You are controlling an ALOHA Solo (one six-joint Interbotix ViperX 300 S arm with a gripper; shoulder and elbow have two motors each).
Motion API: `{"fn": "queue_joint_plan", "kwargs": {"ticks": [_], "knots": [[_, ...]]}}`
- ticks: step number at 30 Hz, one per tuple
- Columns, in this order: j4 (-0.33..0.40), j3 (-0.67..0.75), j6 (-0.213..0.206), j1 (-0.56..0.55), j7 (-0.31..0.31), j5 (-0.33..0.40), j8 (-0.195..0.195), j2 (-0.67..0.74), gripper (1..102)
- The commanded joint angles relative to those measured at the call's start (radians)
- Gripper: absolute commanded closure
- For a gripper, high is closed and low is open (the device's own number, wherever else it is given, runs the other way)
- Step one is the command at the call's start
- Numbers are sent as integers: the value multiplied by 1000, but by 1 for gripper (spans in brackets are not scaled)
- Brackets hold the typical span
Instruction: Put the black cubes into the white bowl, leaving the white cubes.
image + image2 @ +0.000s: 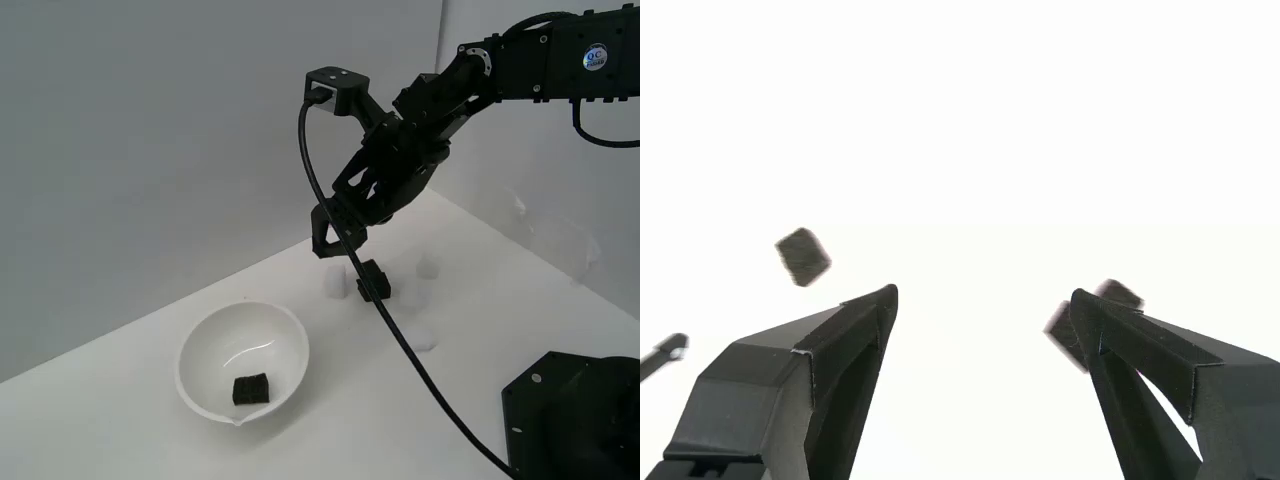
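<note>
The white bowl sits on the table at the exterior view's left, with one black cube lying inside it. Another black cube rests on the table beyond the bowl, partly crossed by the cable. My gripper hangs above it, pointing down. In the wrist view the gripper is open with nothing between its fingers. One black cube lies outside one finger, and a second black cube is half hidden behind the other fingertip. White cubes lie around the black one.
A further white cube lies nearer the front. A black cable hangs from the wrist across the table to a black base at the exterior view's lower right. The white cubes are washed out in the wrist view.
</note>
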Motion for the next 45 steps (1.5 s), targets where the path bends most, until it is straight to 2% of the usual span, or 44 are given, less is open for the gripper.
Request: {"fn": "queue_joint_plan", "kwargs": {"ticks": [1, 11, 17, 23, 29, 45], "knots": [[9, 25, -8, 23, -2, 5, 17, 18, 3], [32, -31, 11, 110, -2, 29, 52, -37, 3], [58, -92, 12, 126, -5, 57, 87, -98, 3], [75, -143, 12, 127, -12, 72, 92, -149, 3], [81, -199, 25, 137, -54, 77, 95, -207, 3], [83, -275, 25, 143, -101, 77, 106, -278, 3]]}}
